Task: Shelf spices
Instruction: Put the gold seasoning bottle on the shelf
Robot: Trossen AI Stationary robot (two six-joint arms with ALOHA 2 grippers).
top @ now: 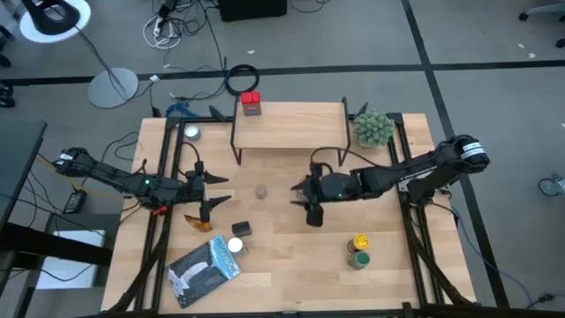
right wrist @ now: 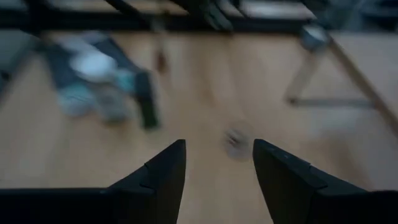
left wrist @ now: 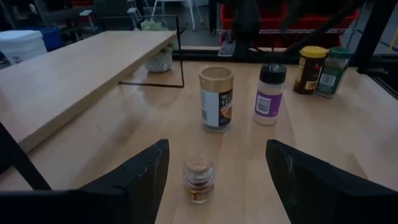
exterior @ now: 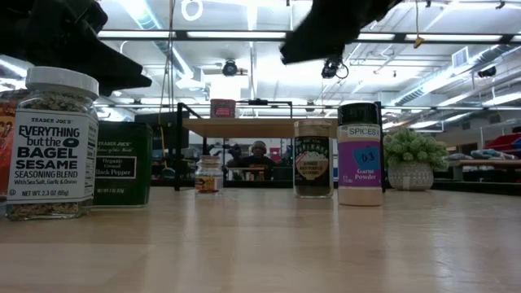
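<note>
The shelf [top: 290, 124] stands at the table's far middle with a red jar [top: 252, 103] on its left end. A small clear jar [top: 261, 191] stands on the table between the two grippers. My left gripper [top: 221, 192] is open just left of it, and the jar [left wrist: 199, 180] shows ahead between its fingers. My right gripper [top: 305, 200] is open to its right, above the table. A tan-lidded jar [left wrist: 216, 99] and a white garlic-powder jar [left wrist: 270, 94] stand beyond. Yellow-lidded [top: 359, 241] and green [top: 357, 259] jars stand near right.
An orange packet [top: 199, 223], a dark tin [top: 240, 229] and a white-lidded jar [top: 236, 246] sit near left, beside the flat blue-grey packet [top: 205, 269]. A silver tin [top: 192, 132] is far left. The spiky plant [top: 373, 128] stands right of the shelf.
</note>
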